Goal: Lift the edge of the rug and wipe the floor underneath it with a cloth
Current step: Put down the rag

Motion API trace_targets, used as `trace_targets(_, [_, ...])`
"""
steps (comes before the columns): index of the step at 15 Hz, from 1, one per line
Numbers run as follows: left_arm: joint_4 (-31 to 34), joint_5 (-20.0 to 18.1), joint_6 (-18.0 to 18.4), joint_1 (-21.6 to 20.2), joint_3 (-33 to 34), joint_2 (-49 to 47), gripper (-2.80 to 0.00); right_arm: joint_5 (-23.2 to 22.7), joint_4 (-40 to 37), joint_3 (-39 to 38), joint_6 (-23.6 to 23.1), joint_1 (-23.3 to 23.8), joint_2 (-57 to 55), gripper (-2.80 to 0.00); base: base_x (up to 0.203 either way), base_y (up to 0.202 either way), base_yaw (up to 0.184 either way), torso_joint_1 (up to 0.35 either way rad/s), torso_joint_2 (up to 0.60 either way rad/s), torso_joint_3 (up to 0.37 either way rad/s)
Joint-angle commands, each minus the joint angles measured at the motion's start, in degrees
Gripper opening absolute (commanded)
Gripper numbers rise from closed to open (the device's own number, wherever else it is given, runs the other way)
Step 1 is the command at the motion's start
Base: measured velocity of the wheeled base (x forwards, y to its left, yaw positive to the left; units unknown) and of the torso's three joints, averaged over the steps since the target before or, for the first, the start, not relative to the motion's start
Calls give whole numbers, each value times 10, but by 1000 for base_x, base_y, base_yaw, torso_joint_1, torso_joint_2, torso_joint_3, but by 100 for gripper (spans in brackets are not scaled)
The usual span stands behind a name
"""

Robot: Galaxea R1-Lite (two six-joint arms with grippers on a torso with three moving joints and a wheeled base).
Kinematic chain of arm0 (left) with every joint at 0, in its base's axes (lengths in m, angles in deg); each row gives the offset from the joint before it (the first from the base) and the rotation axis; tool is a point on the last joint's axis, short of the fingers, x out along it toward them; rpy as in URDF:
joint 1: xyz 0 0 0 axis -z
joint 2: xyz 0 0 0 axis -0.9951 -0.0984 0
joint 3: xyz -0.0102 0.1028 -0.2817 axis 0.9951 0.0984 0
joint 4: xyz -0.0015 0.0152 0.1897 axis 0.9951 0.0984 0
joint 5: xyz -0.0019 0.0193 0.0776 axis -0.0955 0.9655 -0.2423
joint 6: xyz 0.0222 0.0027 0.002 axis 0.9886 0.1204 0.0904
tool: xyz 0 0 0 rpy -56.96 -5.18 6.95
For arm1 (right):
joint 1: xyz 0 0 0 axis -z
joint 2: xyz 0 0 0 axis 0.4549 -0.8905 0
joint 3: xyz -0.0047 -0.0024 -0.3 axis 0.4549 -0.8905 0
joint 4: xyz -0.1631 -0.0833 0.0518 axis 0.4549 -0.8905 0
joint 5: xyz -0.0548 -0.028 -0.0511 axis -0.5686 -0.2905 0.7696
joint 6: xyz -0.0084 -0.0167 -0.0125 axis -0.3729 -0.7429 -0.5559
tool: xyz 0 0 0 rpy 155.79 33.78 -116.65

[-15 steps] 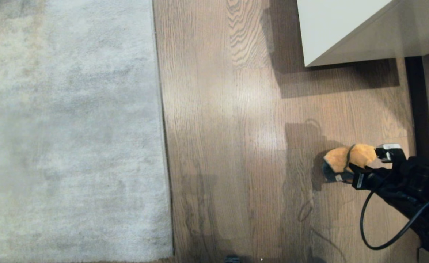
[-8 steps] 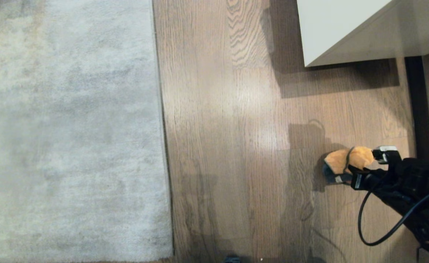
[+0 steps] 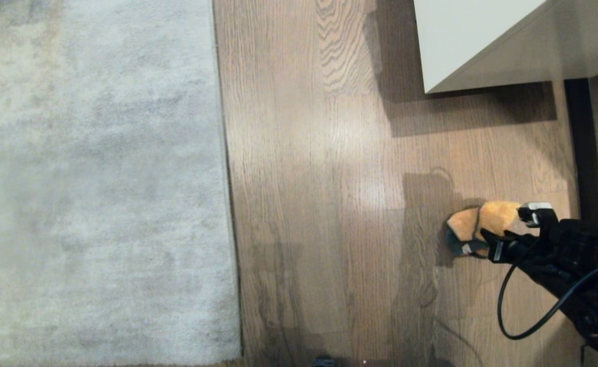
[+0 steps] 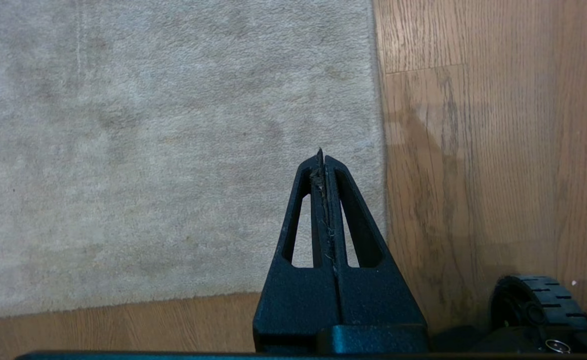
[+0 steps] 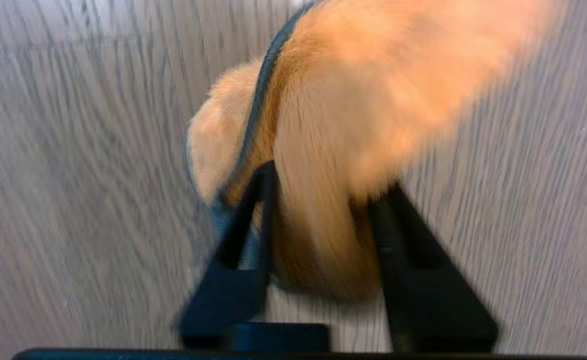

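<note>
Rug edge [image 3: 227,204] running straight from near to far down the left-centre of the head view, pale grey pile to its left, lying flat, not yet lifted. Near corner of the rug just inside the lower frame.

Brown wood-grain floor [image 3: 319,178] filling the middle and right, bare between rug and robot arm. Corner of a white cabinet [image 3: 472,35] at the upper right, casting a dark shadow on the boards.

Black right arm entering from the lower right, with a looping cable. Right hand [image 3: 503,223] low over the floor, well apart from the rug edge, set around the cloth [image 3: 474,224]. Grip firm or slackened: not possible to tell.

Small fluffy orange cloth with a dark trim, down at the floor, sticking out of the right hand toward the rug, long axis roughly crosswise to the rug edge.

Left hand [image 4: 322,160] outside the head view; in the left wrist view pressed together, holding nothing, hanging above the rug just beside its edge and near its corner. Clearly the nearer hand to the rug edge, so likely the one to do the lifting, with the cloth then needing to cross the open floor leftward.
</note>
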Motion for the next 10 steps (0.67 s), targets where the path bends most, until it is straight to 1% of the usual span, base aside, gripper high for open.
trace_targets(1, [0,0,0,0,0,0,-280,-1,9,15,0,2,0,0,0,0,0,0,0,0])
trace_targets(7, [-1,0,0,0,0,0,-280,-1,16,8,-12,6,8,0,0,0,0,0,0,0])
trace_targets(10, [0,1,0,0,0,0,-280,-2,16,-18,-13,6,27,0,0,0,0,0,0,0])
